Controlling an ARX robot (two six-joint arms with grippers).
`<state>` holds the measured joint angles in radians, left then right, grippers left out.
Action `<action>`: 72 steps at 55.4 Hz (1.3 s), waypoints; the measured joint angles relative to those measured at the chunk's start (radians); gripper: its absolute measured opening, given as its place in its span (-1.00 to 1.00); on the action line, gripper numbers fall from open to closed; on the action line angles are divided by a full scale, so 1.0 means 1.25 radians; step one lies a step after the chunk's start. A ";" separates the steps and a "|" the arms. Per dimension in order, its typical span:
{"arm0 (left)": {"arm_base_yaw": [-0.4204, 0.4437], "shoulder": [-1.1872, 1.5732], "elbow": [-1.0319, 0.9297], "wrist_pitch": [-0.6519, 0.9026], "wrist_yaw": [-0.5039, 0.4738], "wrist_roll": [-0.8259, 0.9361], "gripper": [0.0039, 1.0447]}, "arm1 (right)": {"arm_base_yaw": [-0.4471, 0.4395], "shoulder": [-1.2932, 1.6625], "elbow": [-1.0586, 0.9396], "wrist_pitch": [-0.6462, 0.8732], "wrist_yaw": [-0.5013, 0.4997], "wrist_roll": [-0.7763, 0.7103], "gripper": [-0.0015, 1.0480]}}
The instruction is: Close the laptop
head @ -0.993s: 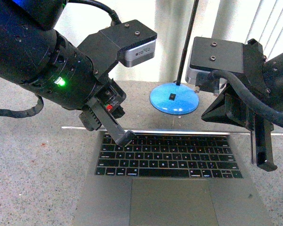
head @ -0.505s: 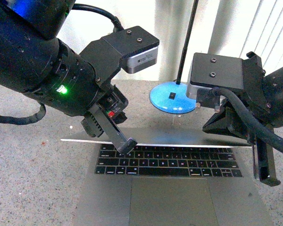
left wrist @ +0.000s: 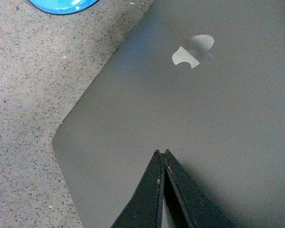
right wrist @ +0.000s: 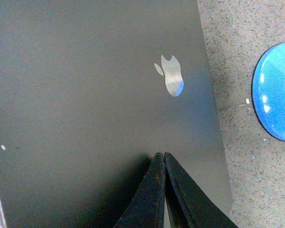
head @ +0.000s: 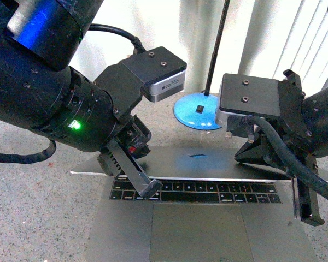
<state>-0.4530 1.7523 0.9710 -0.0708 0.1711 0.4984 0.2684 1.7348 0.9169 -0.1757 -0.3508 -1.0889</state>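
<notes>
The grey-silver laptop [head: 208,229] lies open in the front view, its lid [head: 208,162] tipped far forward over the black keyboard [head: 202,192], so only a few key rows show. My left gripper [head: 149,189] is shut, its tip at the lid's front edge on the left. At the laptop's right side my right gripper [head: 311,218] is also shut. In the left wrist view the shut left gripper [left wrist: 161,152] rests against the lid's outer face [left wrist: 133,118], below the apple logo [left wrist: 194,50]. The right wrist view shows the shut right gripper [right wrist: 160,154] on the lid [right wrist: 85,95] near the logo [right wrist: 171,76].
A blue round lamp base [head: 199,114] with a black pole [head: 217,43] stands behind the laptop; the base also shows in both wrist views, lamp base [left wrist: 61,5] and lamp base [right wrist: 278,90]. The speckled grey table [head: 33,207] surrounds the laptop.
The lid has swung further down over the keyboard, hiding more key rows. Both shut grippers have moved down and toward the front with it.
</notes>
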 joint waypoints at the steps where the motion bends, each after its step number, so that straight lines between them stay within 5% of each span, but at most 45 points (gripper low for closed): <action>1: -0.001 0.001 -0.001 0.001 0.001 -0.002 -0.94 | 0.000 0.000 0.000 0.000 0.000 0.000 -0.94; 72: -0.004 0.029 -0.075 0.081 0.034 -0.047 -0.94 | 0.014 0.042 -0.038 0.030 0.010 -0.006 -0.94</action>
<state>-0.4580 1.7882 0.8776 0.0307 0.2142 0.4397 0.2863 1.7874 0.8692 -0.1387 -0.3378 -1.0969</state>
